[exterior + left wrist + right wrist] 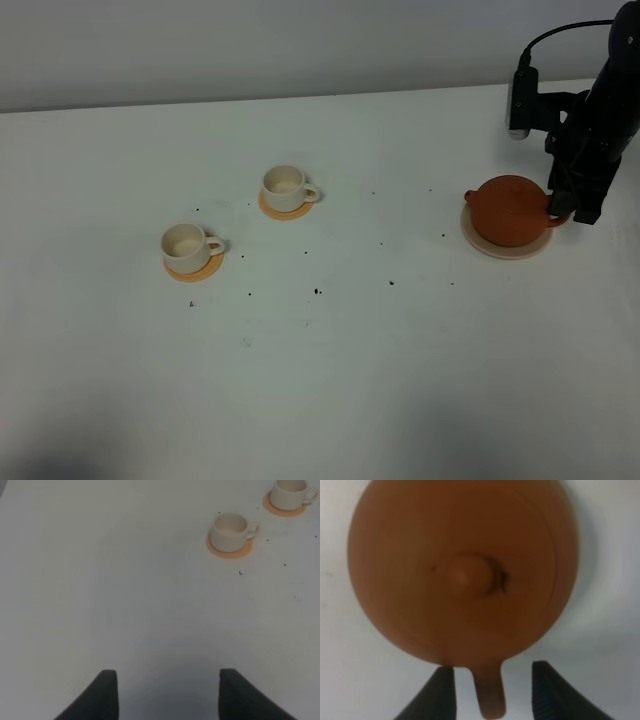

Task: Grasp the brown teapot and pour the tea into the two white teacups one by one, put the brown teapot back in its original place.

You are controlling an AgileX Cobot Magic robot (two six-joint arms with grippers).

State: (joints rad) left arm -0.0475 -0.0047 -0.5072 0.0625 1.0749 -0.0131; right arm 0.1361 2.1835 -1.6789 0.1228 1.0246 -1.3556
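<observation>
You have one brown teapot [508, 210] at 3 o'clock and two white teacups [186, 245] [285, 184] near 9. Your right claw [493, 682] gapes around its handle [488, 705] without pinching it. Your left claw [167, 692] gapes empty.

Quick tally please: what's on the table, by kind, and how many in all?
Teapot: 1
Teacups: 2
Orange coasters: 2
Beige disc: 1
Total: 6

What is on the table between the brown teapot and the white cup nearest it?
Only bare white table with a few tiny dark specks; the high view shows nothing else between the teapot and that cup.
</observation>
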